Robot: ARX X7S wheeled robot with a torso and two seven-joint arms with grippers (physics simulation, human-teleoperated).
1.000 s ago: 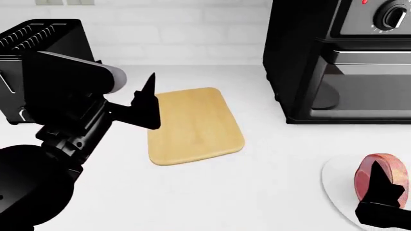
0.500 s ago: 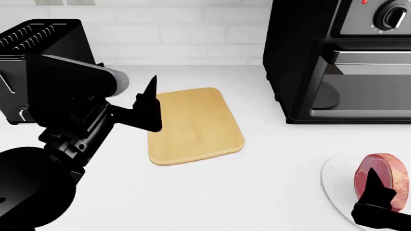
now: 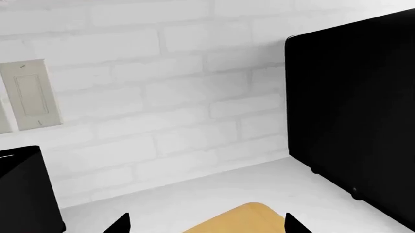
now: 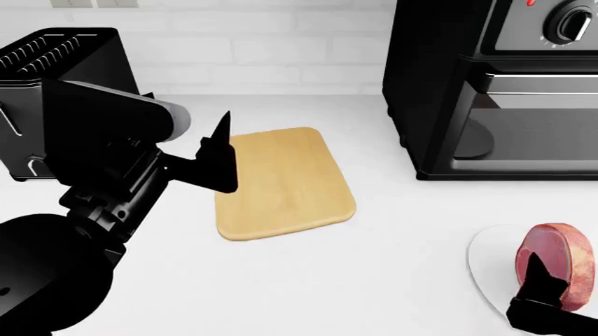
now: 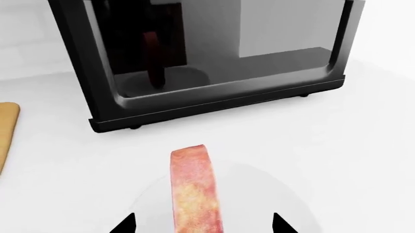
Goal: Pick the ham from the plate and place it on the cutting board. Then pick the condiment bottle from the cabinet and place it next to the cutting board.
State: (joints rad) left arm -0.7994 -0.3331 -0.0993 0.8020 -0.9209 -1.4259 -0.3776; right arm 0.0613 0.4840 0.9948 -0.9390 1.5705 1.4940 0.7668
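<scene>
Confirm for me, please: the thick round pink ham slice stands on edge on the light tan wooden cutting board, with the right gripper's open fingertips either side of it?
Not quite. The thick round pink ham slice stands on the small white round plate, as the right wrist view shows; the light tan wooden cutting board is bare in the head view. The right gripper is indeed open around it.

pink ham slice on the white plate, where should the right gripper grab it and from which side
Pinch the thick pink ham slice across its two flat faces, coming down from above. It stands on edge on the small white round plate, rind up, and the right gripper already has one fingertip either side of it.
</scene>
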